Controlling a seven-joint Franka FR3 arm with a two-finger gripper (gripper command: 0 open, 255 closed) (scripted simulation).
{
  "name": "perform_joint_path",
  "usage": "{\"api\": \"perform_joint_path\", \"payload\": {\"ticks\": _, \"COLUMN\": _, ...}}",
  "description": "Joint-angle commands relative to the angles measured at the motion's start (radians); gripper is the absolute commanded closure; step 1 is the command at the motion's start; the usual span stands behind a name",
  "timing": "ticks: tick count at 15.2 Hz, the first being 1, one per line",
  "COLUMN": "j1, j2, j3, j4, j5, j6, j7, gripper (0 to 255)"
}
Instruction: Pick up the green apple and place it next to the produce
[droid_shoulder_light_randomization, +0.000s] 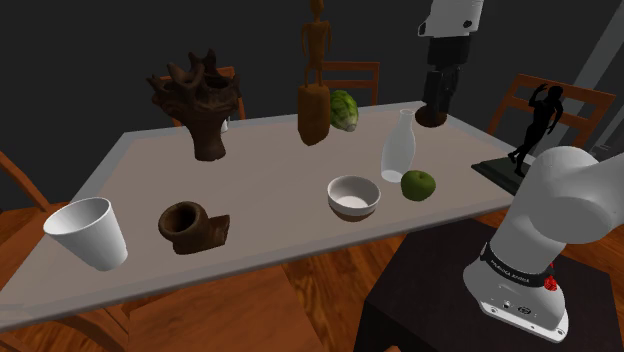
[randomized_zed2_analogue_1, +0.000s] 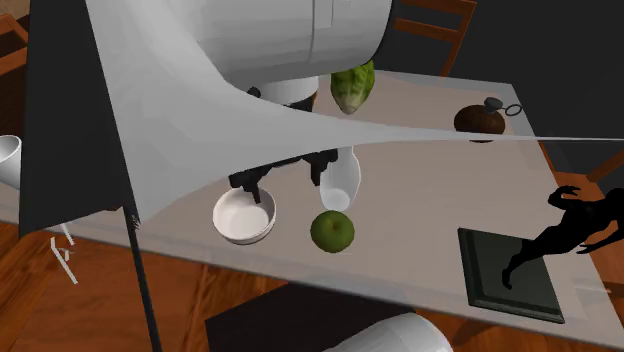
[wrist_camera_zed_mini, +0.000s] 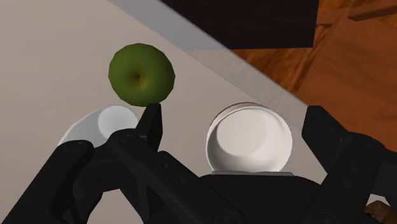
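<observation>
The green apple (droid_shoulder_light_randomization: 418, 184) (randomized_zed2_analogue_1: 332, 231) (wrist_camera_zed_mini: 141, 73) lies on the grey table near its front edge, beside a white bowl (droid_shoulder_light_randomization: 353, 197) (wrist_camera_zed_mini: 249, 137) and a white bottle (droid_shoulder_light_randomization: 398, 148) (wrist_camera_zed_mini: 107, 122). The produce, a leafy green head (droid_shoulder_light_randomization: 344, 110) (randomized_zed2_analogue_1: 352, 88), sits at the table's far side next to a tall brown figure (droid_shoulder_light_randomization: 314, 90). My black gripper (droid_shoulder_light_randomization: 436, 104) (wrist_camera_zed_mini: 238, 130) hangs high above the apple, bowl and bottle. It is open, with its fingers apart and nothing between them. The apple lies just beyond one fingertip (wrist_camera_zed_mini: 153, 121).
On the table (droid_shoulder_light_randomization: 270, 180) also stand a white cup (droid_shoulder_light_randomization: 88, 232), a brown holder (droid_shoulder_light_randomization: 192, 226), a carved brown vase (droid_shoulder_light_randomization: 200, 100), a round brown object (randomized_zed2_analogue_1: 480, 120) and a black statue (droid_shoulder_light_randomization: 535, 125) on a dark base. Wooden chairs ring the table.
</observation>
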Motion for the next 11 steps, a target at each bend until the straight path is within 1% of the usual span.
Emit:
{"api": "perform_joint_path", "payload": {"ticks": 1, "j1": 0.000, "j2": 0.000, "j3": 0.000, "j4": 0.000, "j5": 0.000, "j6": 0.000, "j7": 0.000, "gripper": 0}}
{"api": "perform_joint_path", "payload": {"ticks": 6, "j1": -0.029, "j2": -0.109, "j3": -0.035, "j4": -0.217, "j5": -0.080, "j6": 0.190, "j7": -0.057, "gripper": 0}}
{"api": "perform_joint_path", "payload": {"ticks": 11, "j1": -0.076, "j2": -0.175, "j3": -0.092, "j4": -0.408, "j5": -0.175, "j6": 0.402, "j7": -0.114, "gripper": 0}}
